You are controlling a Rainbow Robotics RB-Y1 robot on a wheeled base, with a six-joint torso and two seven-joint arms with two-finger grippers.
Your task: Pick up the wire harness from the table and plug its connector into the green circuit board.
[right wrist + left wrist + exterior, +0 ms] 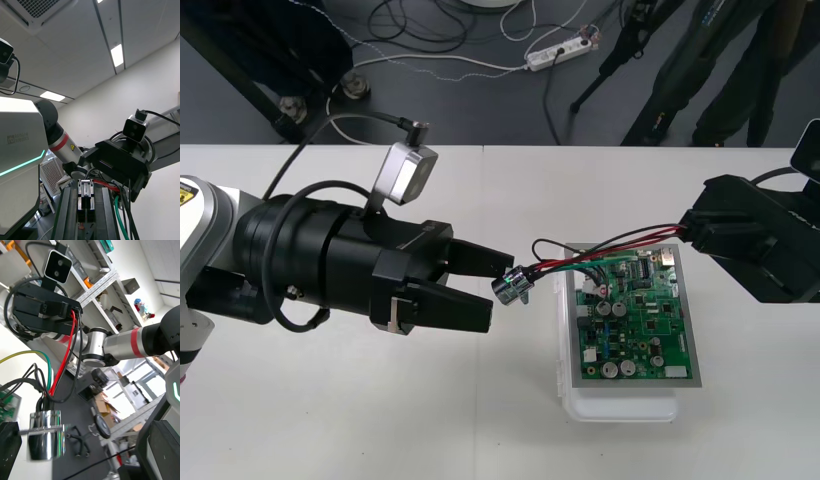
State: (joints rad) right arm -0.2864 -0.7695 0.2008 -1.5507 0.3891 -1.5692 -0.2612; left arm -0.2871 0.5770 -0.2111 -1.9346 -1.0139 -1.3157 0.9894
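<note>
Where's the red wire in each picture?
Front view: red wire crosses above the green board's far edge into the right gripper.
Right wrist view: red wire curls just past the plug held in the right gripper.
Left wrist view: red wire hangs from the right gripper toward the metal socket.
Shared landmark: the right gripper.

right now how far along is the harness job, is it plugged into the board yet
Done: the thin red, black and green wire harness is off the light table. In hand: the right gripper has its fingers shut on one end over the green circuit board; the round metal socket sits between the left gripper's open fingers. Left: plugging it in; no connection shows yet.
</note>
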